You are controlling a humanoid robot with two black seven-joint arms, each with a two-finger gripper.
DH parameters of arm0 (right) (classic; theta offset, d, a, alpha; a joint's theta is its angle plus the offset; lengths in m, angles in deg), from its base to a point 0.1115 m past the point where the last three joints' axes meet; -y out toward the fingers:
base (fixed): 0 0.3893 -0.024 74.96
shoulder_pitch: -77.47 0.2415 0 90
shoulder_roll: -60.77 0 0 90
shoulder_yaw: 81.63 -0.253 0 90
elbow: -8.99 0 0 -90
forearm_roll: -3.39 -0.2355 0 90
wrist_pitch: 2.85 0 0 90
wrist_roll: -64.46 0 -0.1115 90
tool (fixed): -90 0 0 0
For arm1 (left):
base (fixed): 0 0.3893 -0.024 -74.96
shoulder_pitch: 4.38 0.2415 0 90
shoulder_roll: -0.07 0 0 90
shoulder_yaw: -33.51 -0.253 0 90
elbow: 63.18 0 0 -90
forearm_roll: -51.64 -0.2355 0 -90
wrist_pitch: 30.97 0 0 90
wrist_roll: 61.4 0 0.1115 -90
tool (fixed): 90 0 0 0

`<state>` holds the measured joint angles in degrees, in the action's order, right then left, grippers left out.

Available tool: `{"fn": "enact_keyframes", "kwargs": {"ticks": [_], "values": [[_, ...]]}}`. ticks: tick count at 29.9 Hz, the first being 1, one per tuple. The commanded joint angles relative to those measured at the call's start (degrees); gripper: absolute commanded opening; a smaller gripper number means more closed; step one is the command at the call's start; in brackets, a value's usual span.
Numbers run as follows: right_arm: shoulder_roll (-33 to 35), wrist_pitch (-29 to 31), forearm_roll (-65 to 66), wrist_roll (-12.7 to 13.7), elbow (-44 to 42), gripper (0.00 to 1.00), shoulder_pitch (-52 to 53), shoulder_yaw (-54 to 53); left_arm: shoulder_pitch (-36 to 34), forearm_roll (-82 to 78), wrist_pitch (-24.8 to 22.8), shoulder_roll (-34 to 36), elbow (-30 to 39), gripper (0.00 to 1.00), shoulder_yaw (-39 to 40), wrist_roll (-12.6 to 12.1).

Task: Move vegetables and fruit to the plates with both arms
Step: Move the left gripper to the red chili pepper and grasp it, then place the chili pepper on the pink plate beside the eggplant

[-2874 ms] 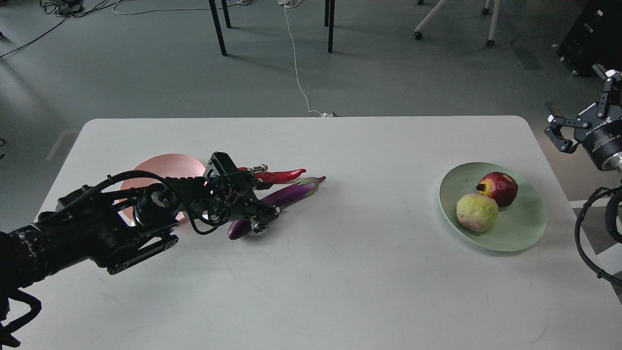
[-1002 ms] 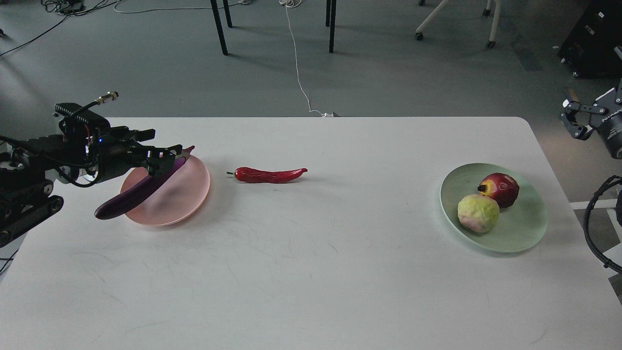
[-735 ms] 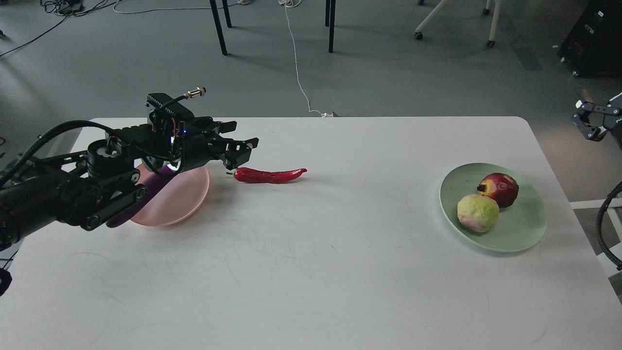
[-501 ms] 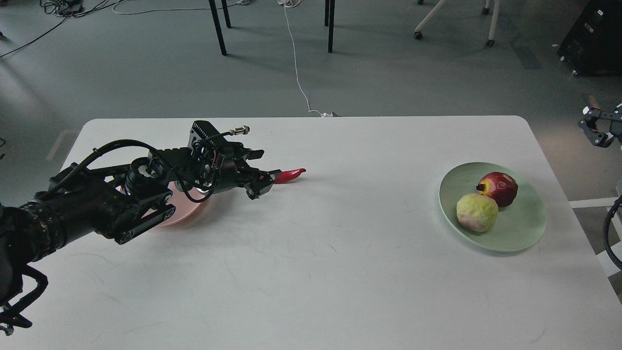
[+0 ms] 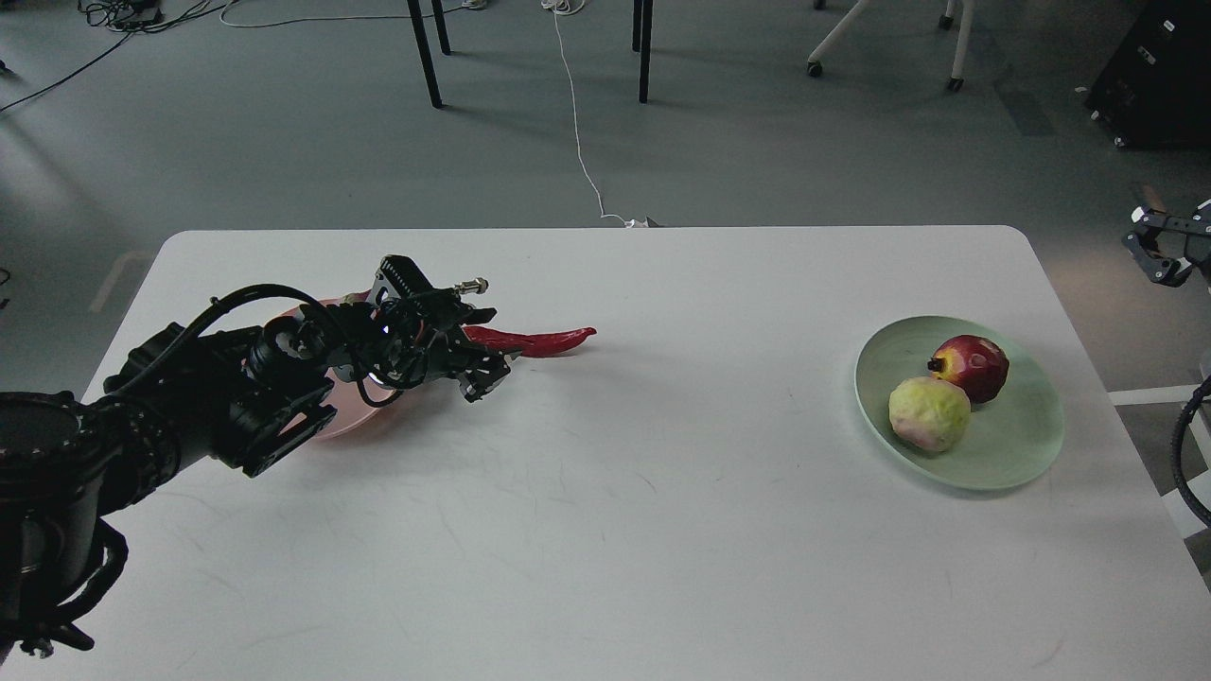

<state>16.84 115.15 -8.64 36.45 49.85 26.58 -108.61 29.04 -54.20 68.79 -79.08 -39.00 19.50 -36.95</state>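
Note:
The red chili pepper (image 5: 539,340) lies on the white table (image 5: 605,530), just right of the pink plate (image 5: 355,418). My left gripper (image 5: 481,346) is low over the chili's stem end, open, with one finger on each side of it. My left arm covers most of the pink plate, and the eggplant is mostly hidden behind it. The mint green plate (image 5: 1017,445) at the right holds the pomegranate (image 5: 973,367) and the yellow-green fruit (image 5: 929,413), which touch each other. My right gripper (image 5: 1156,248) is at the right edge, off the table, open and empty.
Table and chair legs (image 5: 426,57) and a white cable (image 5: 577,123) are on the floor beyond the table's far edge. A black case (image 5: 1159,76) stands at the back right.
My left gripper carried the eggplant to the pink plate, let it go, then swung right and down onto the chili's stem end. My right gripper drew back toward the right edge.

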Motion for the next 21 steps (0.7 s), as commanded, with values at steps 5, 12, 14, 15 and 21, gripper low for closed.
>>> {"fn": "enact_keyframes", "kwargs": {"ticks": [5, 12, 14, 15, 21], "values": [[0.1, 0.0, 0.0, 0.0, 0.0, 0.99, 0.0, -0.2, 0.1, 0.8, 0.2, -3.1, -5.5, 0.56, -2.7, 0.3], [0.1, 0.0, 0.0, 0.0, -0.1, 0.99, 0.0, -0.1, 0.0, 0.8, 0.2, -3.3, -5.4, 0.22, -2.7, 3.6], [0.1, 0.0, 0.0, 0.0, -0.1, 0.99, 0.0, -0.2, 0.0, 0.9, 0.2, -3.3, -5.4, 0.15, -2.7, 3.6], [0.1, 0.0, 0.0, 0.0, -0.1, 0.99, 0.0, -0.2, -0.1, 0.9, 0.2, -3.3, -5.4, 0.13, -2.6, 3.6], [0.2, 0.0, 0.0, 0.0, -0.1, 0.99, 0.0, -0.2, -0.6, 10.5, 0.1, -2.0, -4.5, 0.09, -1.9, 3.6]]}}
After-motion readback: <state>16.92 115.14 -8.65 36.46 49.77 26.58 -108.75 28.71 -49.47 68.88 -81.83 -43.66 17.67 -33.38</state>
